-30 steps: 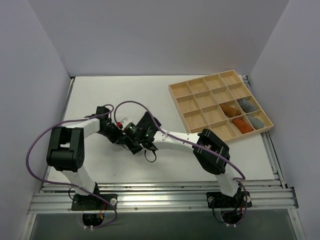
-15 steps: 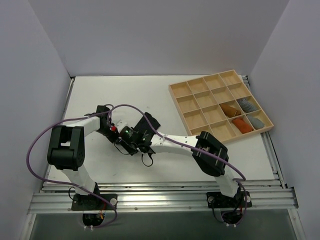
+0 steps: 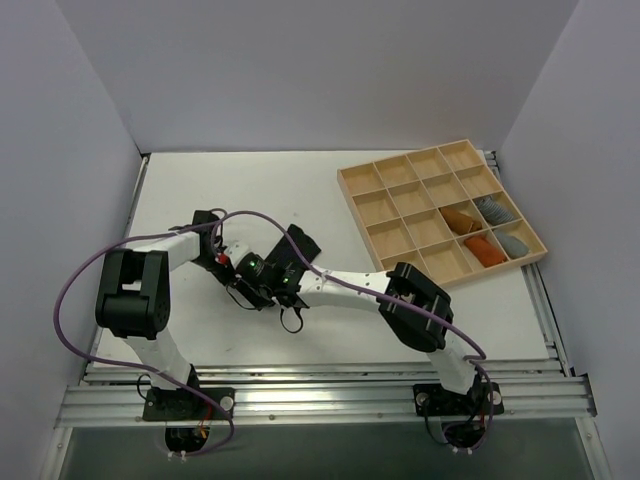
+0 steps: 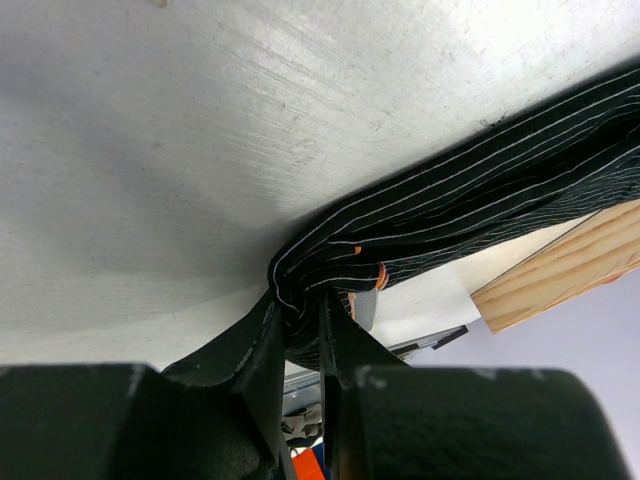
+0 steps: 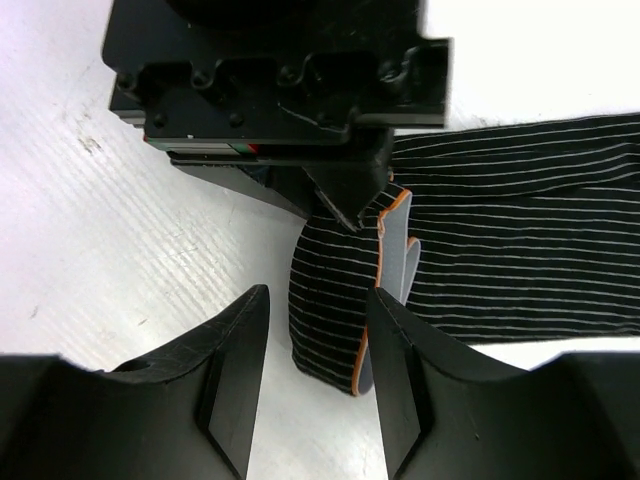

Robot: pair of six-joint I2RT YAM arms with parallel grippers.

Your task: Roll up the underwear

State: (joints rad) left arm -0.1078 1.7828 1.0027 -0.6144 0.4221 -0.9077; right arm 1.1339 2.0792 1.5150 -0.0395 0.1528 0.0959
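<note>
The underwear point(image 5: 520, 240) is black with thin pale stripes and an orange-edged grey band, lying on the white table. My left gripper point(image 4: 300, 330) is shut on a bunched end of the underwear point(image 4: 450, 210). In the right wrist view the left gripper point(image 5: 280, 90) sits at the top, holding a folded flap that hangs down. My right gripper point(image 5: 318, 380) is open, one finger on each side of that flap, not touching it. In the top view both grippers, left point(image 3: 240, 270) and right point(image 3: 270, 290), meet at centre left, and the garment is mostly hidden beneath them.
A wooden tray point(image 3: 345, 178) of square compartments stands at the right back. It holds orange cloth rolls point(image 3: 460, 218) and grey cloth rolls point(image 3: 492, 208) in its right compartments. A purple cable point(image 3: 90, 275) loops round the left arm.
The right gripper has shifted slightly to the left over the table, still together with the left one at the garment. The left gripper stays shut on the fabric.
</note>
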